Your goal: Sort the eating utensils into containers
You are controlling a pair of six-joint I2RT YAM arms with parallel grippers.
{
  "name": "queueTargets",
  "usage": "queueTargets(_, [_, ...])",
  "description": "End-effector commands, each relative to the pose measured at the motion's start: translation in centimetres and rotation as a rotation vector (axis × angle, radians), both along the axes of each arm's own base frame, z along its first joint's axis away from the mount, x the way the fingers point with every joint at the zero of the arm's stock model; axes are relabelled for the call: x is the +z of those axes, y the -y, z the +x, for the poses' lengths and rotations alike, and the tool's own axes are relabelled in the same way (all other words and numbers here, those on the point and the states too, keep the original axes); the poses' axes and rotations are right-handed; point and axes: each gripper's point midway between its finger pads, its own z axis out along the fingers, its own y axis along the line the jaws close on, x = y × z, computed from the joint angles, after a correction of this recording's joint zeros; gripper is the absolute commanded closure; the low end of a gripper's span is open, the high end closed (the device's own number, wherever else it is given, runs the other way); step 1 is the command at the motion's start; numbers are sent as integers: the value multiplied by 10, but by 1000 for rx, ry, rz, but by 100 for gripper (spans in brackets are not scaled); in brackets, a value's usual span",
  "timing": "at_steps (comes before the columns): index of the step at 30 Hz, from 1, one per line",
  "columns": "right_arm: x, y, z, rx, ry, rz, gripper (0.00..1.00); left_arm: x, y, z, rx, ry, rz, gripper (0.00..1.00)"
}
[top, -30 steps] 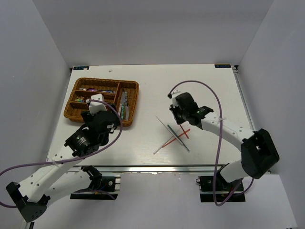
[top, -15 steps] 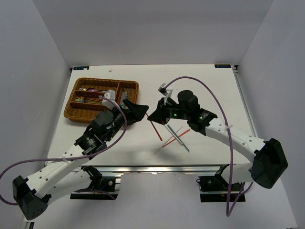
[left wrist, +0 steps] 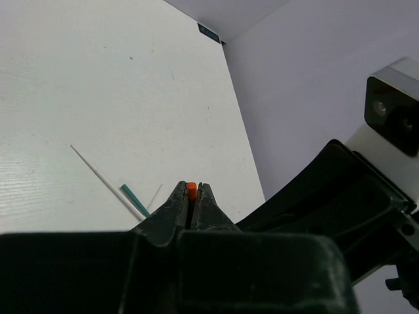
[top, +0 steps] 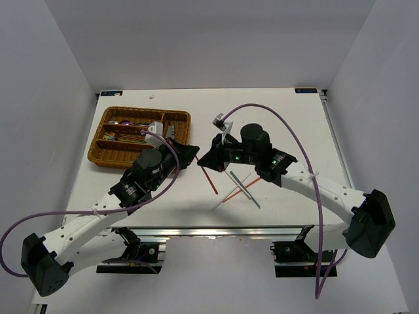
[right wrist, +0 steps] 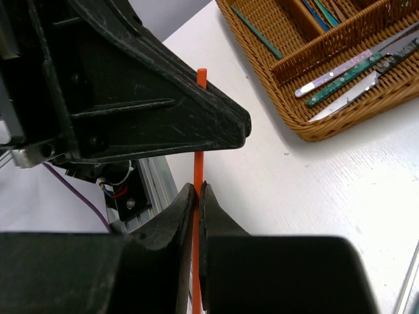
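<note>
Orange chopstick point(top: 209, 180) hangs slanted above the counter's middle, near the wicker tray point(top: 131, 109). We see the left claw point(left wrist: 192, 194) and right claw point(right wrist: 196, 196) both clenched on it. If either pulls first, it may snap or slip.

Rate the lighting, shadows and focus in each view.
Top external: soft, even light, faint arm shadows on the white table, all sharp. Left wrist: the left gripper is a dark, underexposed mass; the orange chopstick tip between its jaws is crisp. Right wrist: wicker tray bright and sharp; the right gripper fills the foreground dark.
</note>
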Motion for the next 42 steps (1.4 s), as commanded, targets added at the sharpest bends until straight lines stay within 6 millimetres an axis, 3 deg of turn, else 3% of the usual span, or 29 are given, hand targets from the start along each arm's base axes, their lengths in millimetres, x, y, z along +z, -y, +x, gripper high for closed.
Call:
queueTargets(1, [25,-6,9,-38,64,50,100,8,5,-1,-17,4,-5,100])
queueTargets(2, [23,-5,12,-49,66,42,100,7,5,1,-8,-3,-3,100])
queueTargets(3, [20,-5,17,-74,68,34,94,1,-2,5,35,-30,31,100])
queueTargets(5, [15,-2,23,-111,70,19,75,-5,-12,11,100,-61,66,100])
queueTargets(6, [12,2,31,-162,77,5,38,-5,-27,17,183,-78,102,100])
queueTargets(7, [9,6,36,-194,83,-8,14,-4,-36,21,234,-86,121,100])
queueTargets(9, [-6,27,56,-332,83,-89,11,-17,-68,25,370,-149,233,100])
queueTargets(10, [-7,38,62,-391,91,-113,11,3,-101,36,537,-123,252,100])
queueTargets(12, [-26,72,79,-548,87,-212,11,-4,-141,40,694,-173,358,100])
queueTargets(13, [-23,82,80,-579,93,-213,11,7,-175,51,811,-187,355,100])
queueTargets(14, [-33,95,81,-603,81,-239,11,8,-192,56,849,-207,390,100])
queueTargets(15, [-28,102,80,-616,91,-227,11,-3,-208,63,883,-257,438,100])
queueTargets(16, [-29,107,78,-621,92,-231,11,2,-245,70,986,-289,430,100])
queueTargets(18, [-31,117,75,-632,106,-236,11,-12,-271,82,1023,-352,472,100])
queueTargets(19, [-33,121,74,-641,106,-246,11,-14,-297,83,1098,-380,474,100])
queueTargets(22, [-38,133,70,-659,115,-270,11,-28,-329,97,1165,-443,470,100])
queueTargets(27, [-37,144,64,-665,135,-277,11,-56,-355,120,1173,-506,412,100])
queueTargets(30, [-39,148,60,-665,140,-281,11,-68,-365,121,1192,-528,390,100])
queueTargets(33, [-42,147,60,-660,144,-272,11,-74,-364,121,1203,-512,341,100])
queueTargets(37, [-48,143,60,-644,139,-267,11,-110,-359,116,1193,-550,305,100])
queueTargets(42, [-52,140,61,-631,145,-273,11,-136,-351,118,1185,-558,216,100])
